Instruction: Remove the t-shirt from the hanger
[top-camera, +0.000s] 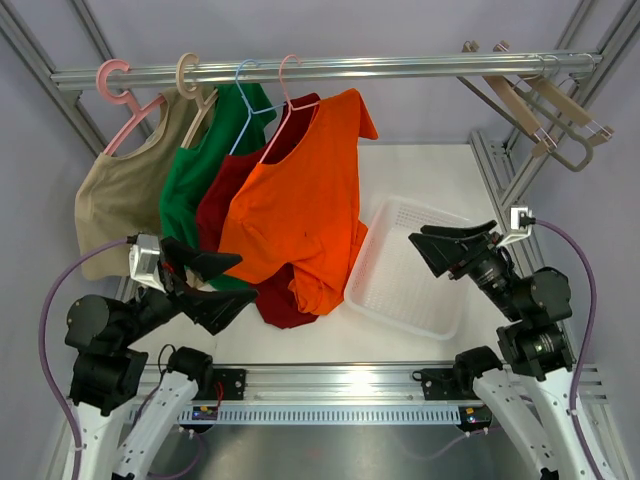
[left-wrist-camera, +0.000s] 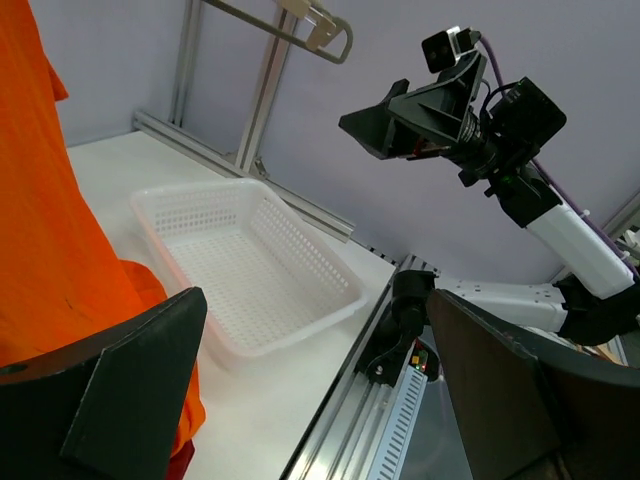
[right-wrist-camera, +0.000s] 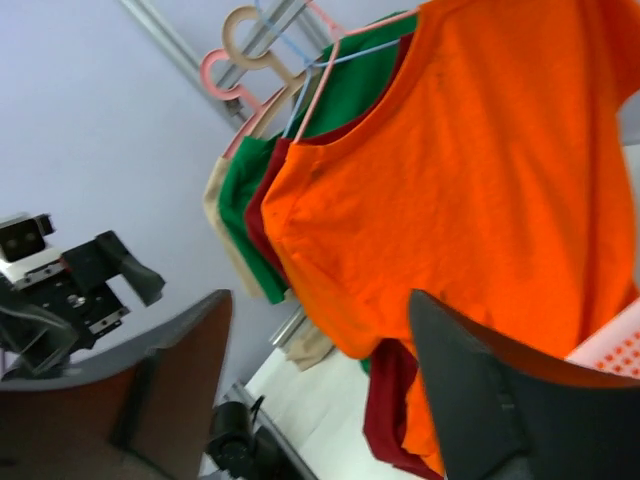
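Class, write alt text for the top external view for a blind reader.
An orange t-shirt hangs rightmost of four on a metal rail, beside dark red, green and beige ones. Both open, the left gripper and right gripper flank them; a white basket sits on the table.

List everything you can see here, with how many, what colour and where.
Orange t-shirt: one, orange, frontmost on the rail.
Other t-shirts: three, beige, green, maroon, behind it, leftward.
Shirt hangers: four, two pink, tan, blue, on the rail.
Empty hangers: two, tan, rail's right end.
Basket: one, white, on the table, right of the shirts.
Left gripper: one, black, open, by the shirt hems.
Right gripper: one, black, open, by the basket's right side.
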